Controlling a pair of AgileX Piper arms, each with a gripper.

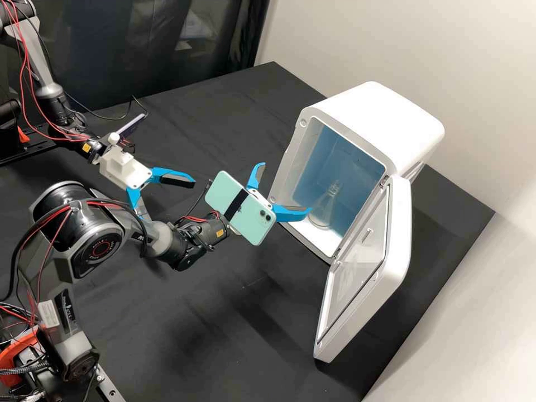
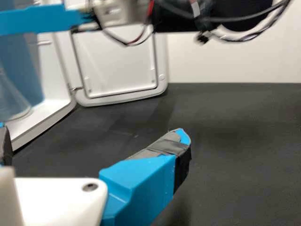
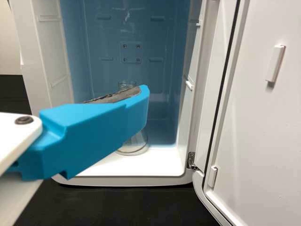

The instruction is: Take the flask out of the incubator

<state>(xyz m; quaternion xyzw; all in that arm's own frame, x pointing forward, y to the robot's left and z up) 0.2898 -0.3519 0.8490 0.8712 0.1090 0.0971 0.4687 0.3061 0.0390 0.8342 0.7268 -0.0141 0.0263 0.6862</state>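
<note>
Flask [image 1: 329, 207] of clear glass, conical, upright on the white floor of the incubator [image 1: 385, 120], a rounded white box with blue inner walls; door [image 1: 368, 262] wide open, mouth unblocked; right gripper [image 1: 277, 194] just outside that mouth, blue fingers spread, grasping nothing; left gripper [image 1: 156, 187] farther back over the matte black bench [image 1: 223, 312], likewise released. From the left wrist: tape-tipped finger [image 2: 155, 174] above bare bench [image 2: 235, 141]; door's flat inner face [image 2: 117, 66] beyond. From the right wrist: flask [image 3: 134, 146] partly behind own finger [image 3: 94, 127], midway between the side walls.
</note>
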